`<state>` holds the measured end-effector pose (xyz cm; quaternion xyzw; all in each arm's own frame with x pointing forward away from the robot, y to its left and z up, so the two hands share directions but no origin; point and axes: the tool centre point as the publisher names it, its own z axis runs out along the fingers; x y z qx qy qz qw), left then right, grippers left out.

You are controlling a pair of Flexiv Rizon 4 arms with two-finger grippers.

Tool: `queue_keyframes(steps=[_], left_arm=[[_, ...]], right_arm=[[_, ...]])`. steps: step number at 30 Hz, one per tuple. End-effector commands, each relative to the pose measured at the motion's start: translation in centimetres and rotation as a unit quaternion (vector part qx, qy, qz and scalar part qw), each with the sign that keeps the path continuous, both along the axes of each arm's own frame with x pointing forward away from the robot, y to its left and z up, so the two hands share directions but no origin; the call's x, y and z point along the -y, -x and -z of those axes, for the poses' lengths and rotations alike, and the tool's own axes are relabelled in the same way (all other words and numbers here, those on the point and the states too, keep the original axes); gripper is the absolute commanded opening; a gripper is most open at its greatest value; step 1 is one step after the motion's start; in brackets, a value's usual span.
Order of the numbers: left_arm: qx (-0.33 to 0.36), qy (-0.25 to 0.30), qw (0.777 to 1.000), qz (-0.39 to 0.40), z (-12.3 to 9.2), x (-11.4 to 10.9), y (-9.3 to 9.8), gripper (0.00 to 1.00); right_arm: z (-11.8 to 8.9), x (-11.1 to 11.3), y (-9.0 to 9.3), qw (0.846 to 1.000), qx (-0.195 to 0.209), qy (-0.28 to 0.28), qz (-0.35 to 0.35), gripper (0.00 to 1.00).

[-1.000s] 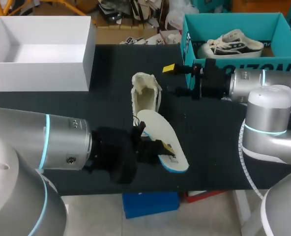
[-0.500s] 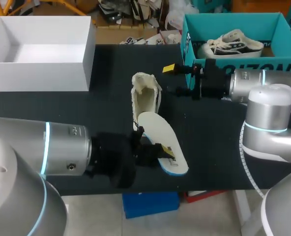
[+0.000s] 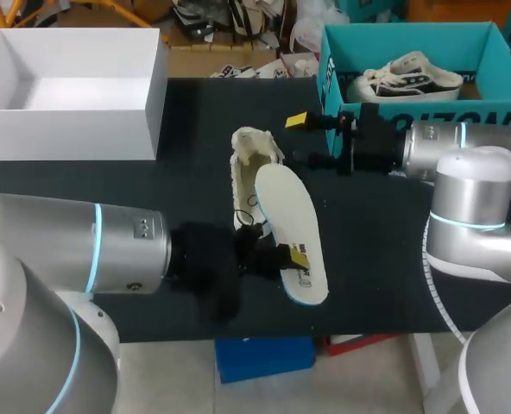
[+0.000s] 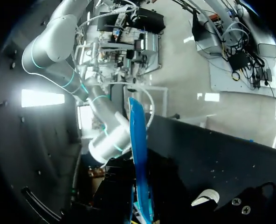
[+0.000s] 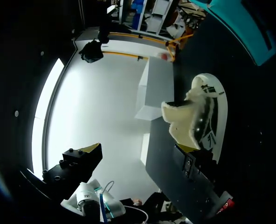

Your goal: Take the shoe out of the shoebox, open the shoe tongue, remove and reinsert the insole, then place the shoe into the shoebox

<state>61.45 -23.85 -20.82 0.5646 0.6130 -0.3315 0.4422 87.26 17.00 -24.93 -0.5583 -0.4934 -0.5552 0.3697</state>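
A cream shoe (image 3: pixel 254 164) lies on the black table (image 3: pixel 186 172), its opening facing up. My left gripper (image 3: pixel 288 256) is shut on the heel end of the white insole (image 3: pixel 288 220) with a blue underside. The insole's toe end lies over the shoe's opening. In the left wrist view the insole (image 4: pixel 139 154) shows edge-on, rising out from between my fingers. My right gripper (image 3: pixel 300 140) stands open just right of the shoe, holding nothing. In the right wrist view the shoe (image 5: pixel 196 119) lies ahead of my right gripper (image 5: pixel 142 158), close to one finger (image 5: pixel 194 164).
A white open box (image 3: pixel 74 86) stands at the back left, also seen as the white box (image 5: pixel 154 88) beyond the shoe. A teal shoebox (image 3: pixel 411 110) holding a dark-and-white shoe (image 3: pixel 404 78) stands at the back right, behind my right arm.
My left gripper has come down a little and turned the insole, so its toe end has swung back and to the right. The right arm has not moved.
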Motion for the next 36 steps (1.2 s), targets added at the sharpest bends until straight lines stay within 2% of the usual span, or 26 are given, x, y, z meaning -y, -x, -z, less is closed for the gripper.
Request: queue_keyframes(steps=[1, 17, 19, 25, 36], left_arm=[[0.089, 0.36, 0.919, 0.133, 0.2, -4.3, -1.5, 0.0], [0.089, 0.36, 0.919, 0.133, 0.2, -4.3, -1.5, 0.0], [0.097, 0.379, 0.91, 0.14, 0.8, -4.0, -1.9, 0.0], [0.107, 0.377, 0.909, 0.143, 2.3, -3.8, -2.8, 0.0], [0.129, 0.341, 0.922, 0.132, 3.5, -5.0, -5.1, 0.0]], right_arm=[[0.0, -0.2, 0.0, 1.0, 0.0, 0.001, 0.002, 1.0], [0.0, -0.2, 0.0, 1.0, 0.0, 0.001, 0.002, 1.0], [0.0, -0.2, 0.0, 1.0, 0.0, 0.001, 0.002, 1.0], [0.0, -0.2, 0.0, 1.0, 0.0, 0.001, 0.002, 1.0], [0.0, -0.2, 0.0, 1.0, 0.0, 0.001, 0.002, 1.0]])
